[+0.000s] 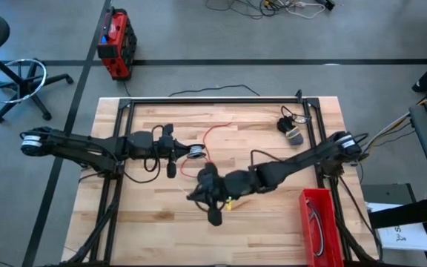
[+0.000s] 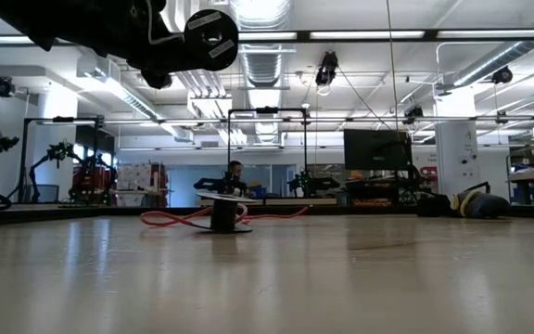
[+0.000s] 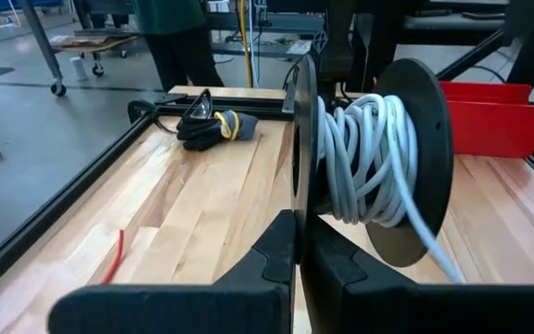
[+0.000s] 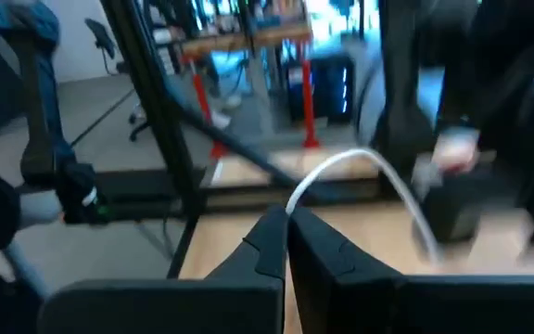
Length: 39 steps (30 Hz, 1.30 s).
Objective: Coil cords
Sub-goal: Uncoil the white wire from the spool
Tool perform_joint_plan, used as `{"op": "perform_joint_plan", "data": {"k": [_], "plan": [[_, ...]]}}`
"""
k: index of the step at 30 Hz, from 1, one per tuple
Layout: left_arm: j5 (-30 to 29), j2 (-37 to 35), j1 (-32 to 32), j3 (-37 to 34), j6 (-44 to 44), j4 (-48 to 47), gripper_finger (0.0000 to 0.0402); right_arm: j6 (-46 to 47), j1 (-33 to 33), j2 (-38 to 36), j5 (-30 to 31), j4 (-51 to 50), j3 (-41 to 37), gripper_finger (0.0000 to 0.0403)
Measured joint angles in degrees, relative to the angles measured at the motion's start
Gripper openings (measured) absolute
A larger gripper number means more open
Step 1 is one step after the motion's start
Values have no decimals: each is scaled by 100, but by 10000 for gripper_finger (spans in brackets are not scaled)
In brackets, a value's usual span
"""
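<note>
White cord (image 3: 364, 158) wraps the spool (image 3: 406, 167) clamped in left tool (image 3: 297, 243); right tool (image 4: 286, 223) pinches its end.

White cord (image 3: 364, 158) on a black spool (image 3: 415, 167), gripped by the black left tool (image 3: 297, 264). Red cord (image 1: 215, 136) lies across the pale striped-wood surface (image 1: 154, 215). Black cord bundle (image 3: 207, 128) with a yellow tie. Red bin (image 1: 319, 222), black frame (image 1: 213, 101), black right tool (image 4: 286, 241) pinching white cord.

Around my wooden table (image 1: 273, 222) I see grey floor (image 1: 199, 37), 1 swivel chair (image 1: 13, 74), a red case (image 1: 115, 44), and bright ceiling strip lights (image 2: 378, 35).
</note>
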Motion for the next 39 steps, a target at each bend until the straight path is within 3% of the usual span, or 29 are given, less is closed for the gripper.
{"op": "perform_joint_plan", "data": {"k": [7, 13, 17, 22, 23, 28, 34, 39], "plan": [[16, -2, 0, -2, -2, -28, 0, -1277, 30, -99, 82, -1404, 1609, 0], [18, -2, 0, -2, -2, -38, 0, -1565, 68, -112, 1563, -3964, 3080, 0], [32, -2, 0, -2, -2, -45, 0, -516, 66, -116, 2571, -6418, 3766, 0], [77, -2, 2, -2, -2, -71, 0, 2206, 68, -127, 2698, -9483, 3812, 0], [77, -2, 0, -2, -2, -71, 0, 2644, 78, -127, 2696, -9430, 3612, 0], [81, -25, 0, -2, -2, -58, 0, 2772, 309, -304, 1912, -8156, 2366, 0], [151, -165, 0, -2, -2, -109, 0, 3076, 414, -171, 1367, -8118, 1309, 5], [159, -393, 0, 0, -2, -15, 0, 3278, 379, -190, 738, -8603, 1137, 53]]}}
